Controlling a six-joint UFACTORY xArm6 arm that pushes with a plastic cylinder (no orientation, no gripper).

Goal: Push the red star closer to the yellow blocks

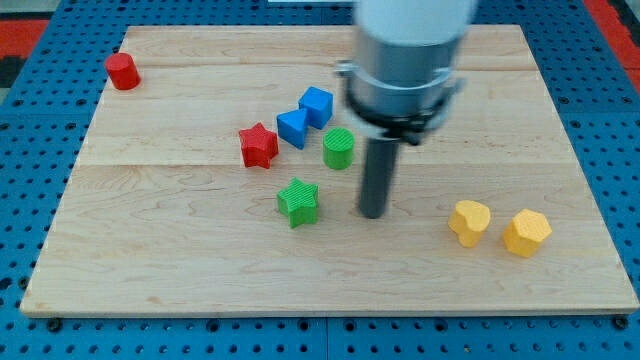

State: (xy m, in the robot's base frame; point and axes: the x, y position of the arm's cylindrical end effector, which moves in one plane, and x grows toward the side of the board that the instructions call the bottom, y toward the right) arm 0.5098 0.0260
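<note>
The red star (259, 146) lies left of the board's middle. Two yellow blocks sit at the view's lower right: a yellow heart-like block (469, 221) and a yellow hexagon (527, 232), side by side with a small gap. My tip (372, 213) rests on the board between them, well to the right of and below the red star, and about a hundred pixels left of the nearer yellow block. It touches no block.
A blue triangle-like block (293, 128) and a blue cube (316, 106) sit right of the red star. A green cylinder (338, 148) and a green star (299, 202) lie near my tip's left. A red cylinder (122, 71) sits at top left. The wooden board (150, 250) lies on blue pegboard.
</note>
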